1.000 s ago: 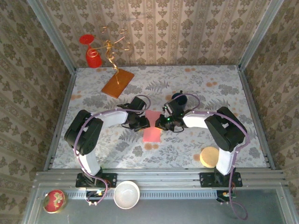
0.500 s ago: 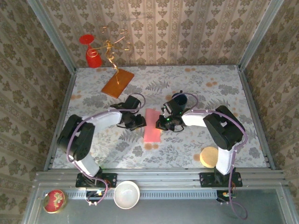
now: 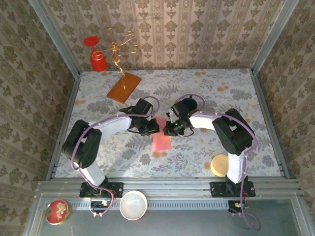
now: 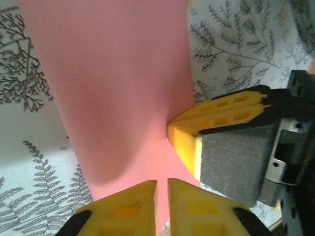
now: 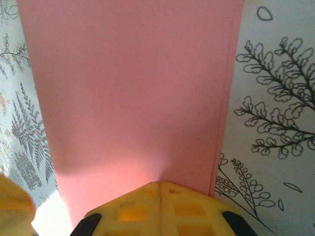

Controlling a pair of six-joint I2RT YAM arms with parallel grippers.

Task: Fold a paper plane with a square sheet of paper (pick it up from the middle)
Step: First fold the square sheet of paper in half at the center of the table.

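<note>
The sheet of paper [image 3: 161, 135] lies on the table as a narrow pink rectangle, doubled over; its two layered edges [image 5: 227, 98] run side by side. My left gripper [image 3: 150, 127] holds its tips [image 4: 162, 196] just above the sheet's far part from the left, the jaws closed to a thin slit with pink showing through. My right gripper [image 3: 170, 129] meets the same part from the right, fingers almost shut and touching the paper. In the left wrist view the right gripper's yellow fingers [image 4: 216, 118] overlap the sheet's edge [image 4: 189, 73]. No paper visibly stands between either pair of jaws.
An orange-brown board [image 3: 124, 87] with a gold wire stand lies at the back left, beside a red cup [image 3: 98, 61]. A tan disc [image 3: 221, 165] sits near the right arm's base. A white bowl [image 3: 133, 205] and a red tin [image 3: 57, 211] sit below the table's front rail.
The pink sheet is still a narrow flat strip. The left gripper has risen above the paper and narrowed its jaws. The right gripper has closed further.
</note>
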